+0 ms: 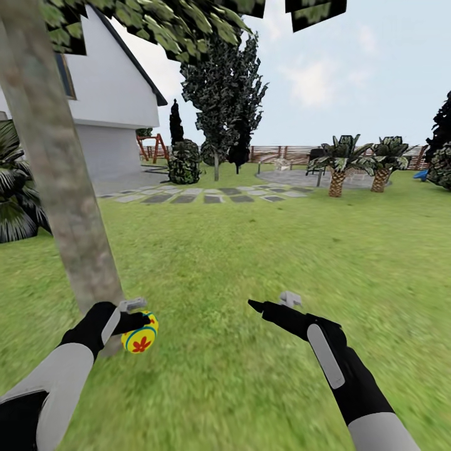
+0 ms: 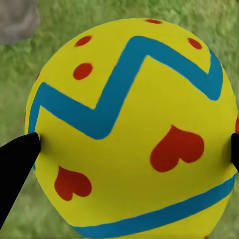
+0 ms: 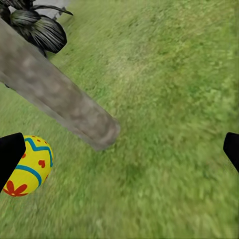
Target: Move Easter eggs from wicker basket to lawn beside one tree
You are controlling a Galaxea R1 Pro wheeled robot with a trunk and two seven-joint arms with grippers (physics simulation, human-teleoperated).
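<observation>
1. Nearest my camera, at lower left in the head view, my left gripper is clamped on a yellow Easter egg with red flowers and blue zigzag bands; in the left wrist view its black fingertips press both flanks of the egg, which hangs above the grass.
2. At lower right, my right gripper hovers over the bright green lawn with its jaws spread wide and nothing between them; in the right wrist view its dark fingers sit at opposite edges of the picture.
3. Just beyond my left gripper stands the tree with a thick, mottled grey-brown trunk, leaning slightly; the egg is held just beside its base. The right wrist view shows the trunk's foot meeting the grass, with the egg near it.
4. Farther off lie grey paving stones.
5. Farthest are a white house, dark cone-shaped trees, short palms and a brown slat fence.
</observation>
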